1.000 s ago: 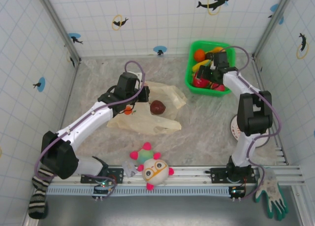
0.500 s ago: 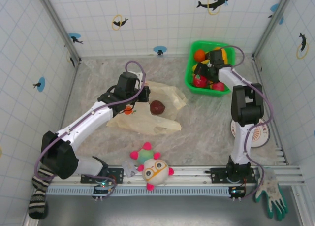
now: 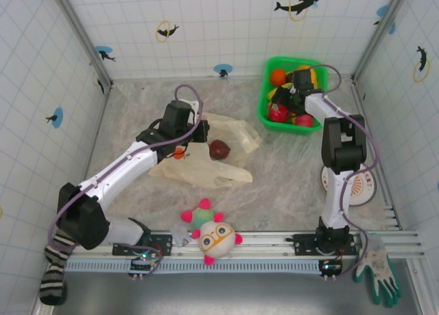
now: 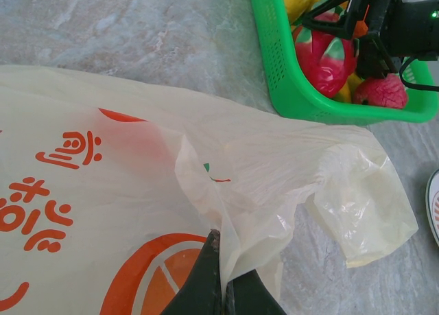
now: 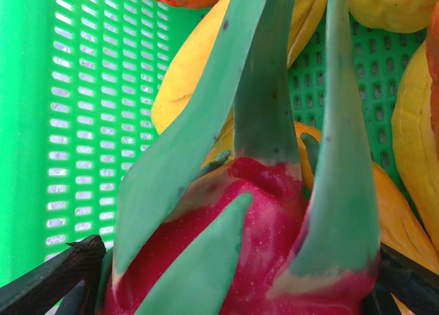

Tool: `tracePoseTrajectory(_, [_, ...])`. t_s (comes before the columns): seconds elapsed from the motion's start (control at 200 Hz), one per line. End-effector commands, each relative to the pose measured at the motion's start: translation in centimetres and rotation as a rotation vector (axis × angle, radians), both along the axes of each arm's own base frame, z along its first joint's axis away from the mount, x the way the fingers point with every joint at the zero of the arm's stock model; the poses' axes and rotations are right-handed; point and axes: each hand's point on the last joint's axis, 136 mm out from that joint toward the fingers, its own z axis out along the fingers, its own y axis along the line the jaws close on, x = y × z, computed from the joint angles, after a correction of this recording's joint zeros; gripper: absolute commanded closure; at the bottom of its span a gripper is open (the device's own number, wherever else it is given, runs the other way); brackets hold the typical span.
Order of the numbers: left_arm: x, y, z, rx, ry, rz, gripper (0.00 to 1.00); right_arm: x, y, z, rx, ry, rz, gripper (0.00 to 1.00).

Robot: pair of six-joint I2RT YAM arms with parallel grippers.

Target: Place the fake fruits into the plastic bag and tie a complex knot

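Observation:
The pale-yellow plastic bag (image 3: pixel 206 165) is partly held up off the table, with a dark red fruit (image 3: pixel 219 149) at its mouth. My left gripper (image 4: pixel 225 287) is shut on a fold of the bag's film (image 4: pixel 137 164) near the opening. Over the green basket (image 3: pixel 264 106), my right gripper (image 3: pixel 287 109) reaches down among the fake fruits. Its fingers (image 5: pixel 48 281) stand wide on either side of a pink dragon fruit with green leaves (image 5: pixel 260 246). Yellow bananas (image 5: pixel 185 82) lie behind it. In the left wrist view the dragon fruit (image 4: pixel 326 54) sits under the right gripper (image 4: pixel 363 27).
The basket wall (image 4: pixel 274 75) stands just beyond the bag's far corner. A white plush ball with pink knobs (image 3: pixel 216 236) sits at the near rail. A white disc (image 3: pixel 357 184) lies beside the right arm. Tiled walls close in three sides.
My right gripper has moved deeper into the basket and its fingers have started to narrow around the dragon fruit. The left arm and the bag have not moved.

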Motion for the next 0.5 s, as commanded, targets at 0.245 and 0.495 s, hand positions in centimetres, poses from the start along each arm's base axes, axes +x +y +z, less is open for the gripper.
tracePoseTrajectory(0.245, [0.1,0.3,1.5,0.0,-0.03,-0.007,1.0,-1.2,1.1,-0.6,0.038,0.039,0.036,0.25])
tracePoseTrajectory(0.495, [0.1,0.5,1.6,0.005,-0.032,-0.002,1.0,-0.4,2.4,5.1,0.185,-0.135,0.055,0.3])
